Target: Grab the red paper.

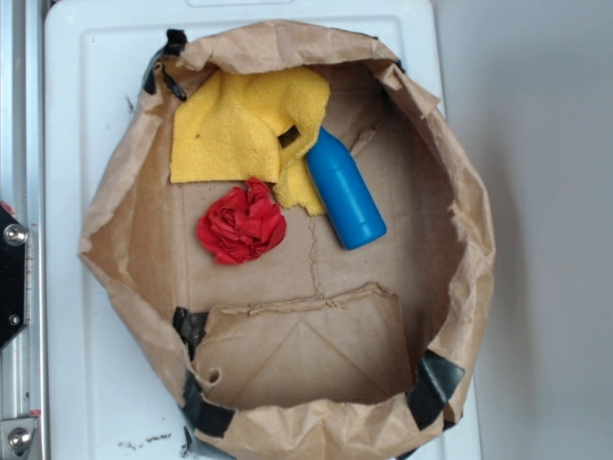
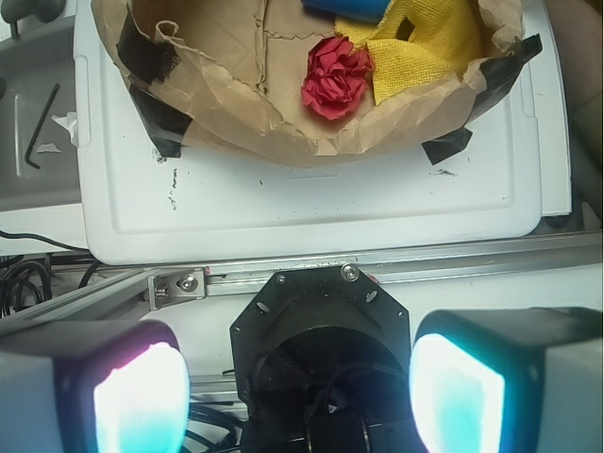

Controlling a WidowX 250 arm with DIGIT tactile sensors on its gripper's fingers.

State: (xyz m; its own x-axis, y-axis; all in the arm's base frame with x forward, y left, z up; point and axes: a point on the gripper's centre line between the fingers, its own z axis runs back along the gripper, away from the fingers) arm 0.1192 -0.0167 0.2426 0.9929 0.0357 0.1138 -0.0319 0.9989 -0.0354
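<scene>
End effector fingers are spread wide with nothing between them, well back from the bag, over the table's near edge. Inside the bag, the red paper lies on the floor, just below the cloth and left of the bottle.

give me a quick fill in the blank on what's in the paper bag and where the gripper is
1. The red paper lies just below the ___ cloth.
2. The blue bottle lies on its ___, not upright.
3. The gripper is ___, holding nothing.
4. All three things lie inside a brown paper ___.

Missing words: yellow; side; open; bag
</scene>
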